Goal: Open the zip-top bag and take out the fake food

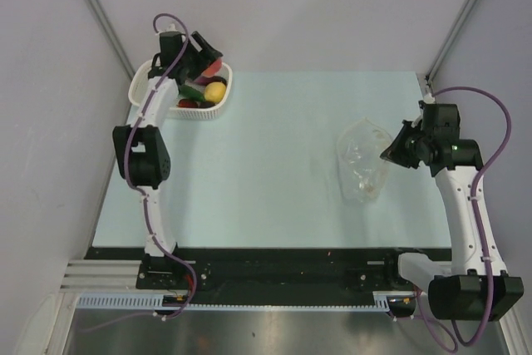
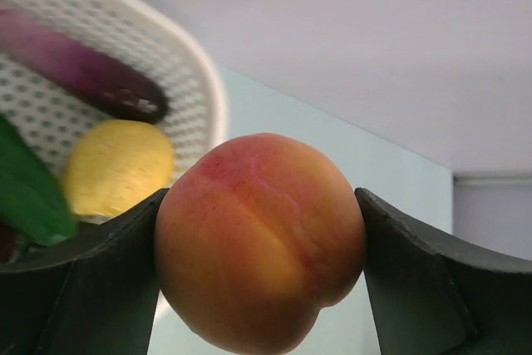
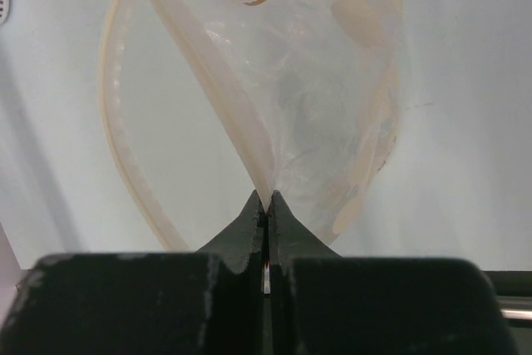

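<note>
My left gripper (image 1: 209,59) is shut on an orange-red toy peach (image 2: 260,243) and holds it over the right side of the white mesh basket (image 1: 223,99) at the back left. A yellow piece (image 2: 118,166), a dark purple piece (image 2: 83,72) and a green piece (image 2: 29,193) lie in the basket (image 2: 187,64). The clear zip-top bag (image 1: 363,162) lies at the right, its mouth open, with no toy food visible inside. My right gripper (image 3: 267,201) is shut on the bag's zip edge (image 3: 224,89) and also shows in the top view (image 1: 391,154).
The pale blue mat (image 1: 266,164) covers the table. Grey walls close in behind and at both sides. A black rail (image 1: 283,276) runs along the near edge between the arm bases.
</note>
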